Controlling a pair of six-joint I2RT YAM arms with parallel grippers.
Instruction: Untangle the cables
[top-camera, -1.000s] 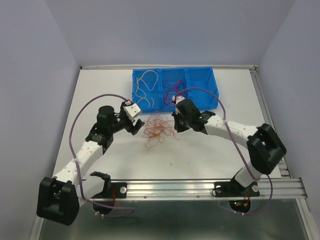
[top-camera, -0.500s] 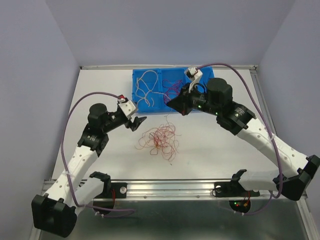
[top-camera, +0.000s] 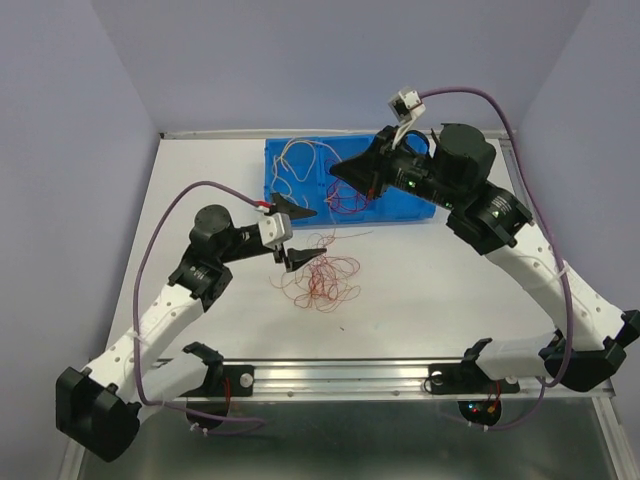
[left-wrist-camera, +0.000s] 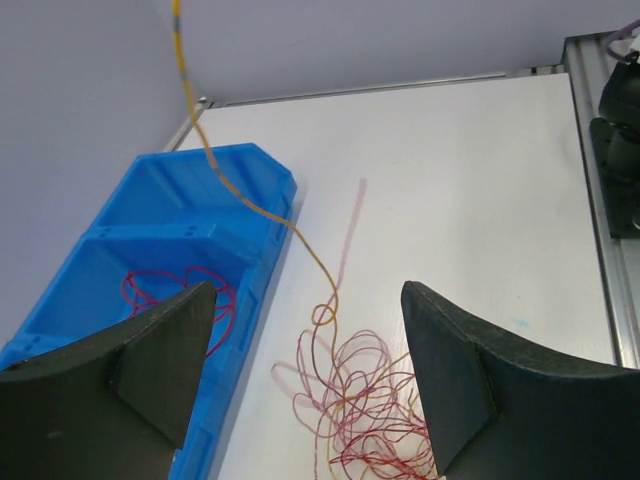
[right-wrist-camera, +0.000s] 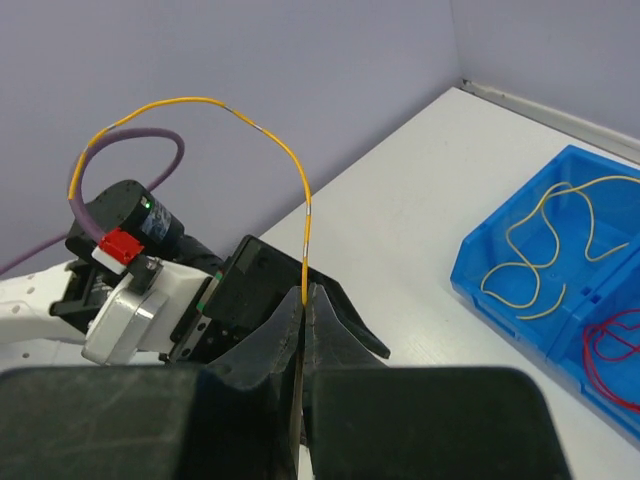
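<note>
A loose tangle of thin red and orange cables (top-camera: 320, 277) lies on the white table, in front of the blue bin (top-camera: 412, 197). My right gripper (top-camera: 334, 175) hangs above the bin's middle, shut on one orange cable (right-wrist-camera: 200, 100) that arcs away from its tips (right-wrist-camera: 305, 291). In the left wrist view that orange cable (left-wrist-camera: 250, 205) rises in a slack curve from the tangle (left-wrist-camera: 375, 405) toward the upper left. My left gripper (top-camera: 318, 234) stands open just left of the tangle, its fingers (left-wrist-camera: 130, 385) on either side with nothing between them. Cream cables (right-wrist-camera: 550, 250) and red cables (left-wrist-camera: 170, 290) lie in the bin.
The bin (left-wrist-camera: 130, 240) has three compartments and stands at the table's back. A metal rail (top-camera: 400, 375) runs along the near edge. Thick purple cables (top-camera: 170, 215) loop off both arms. Grey walls close in the left, back and right.
My right arm has lifted from beside the tangle up and back over the bin, drawing the orange cable out. My left gripper has moved right, toward the tangle, still open.
</note>
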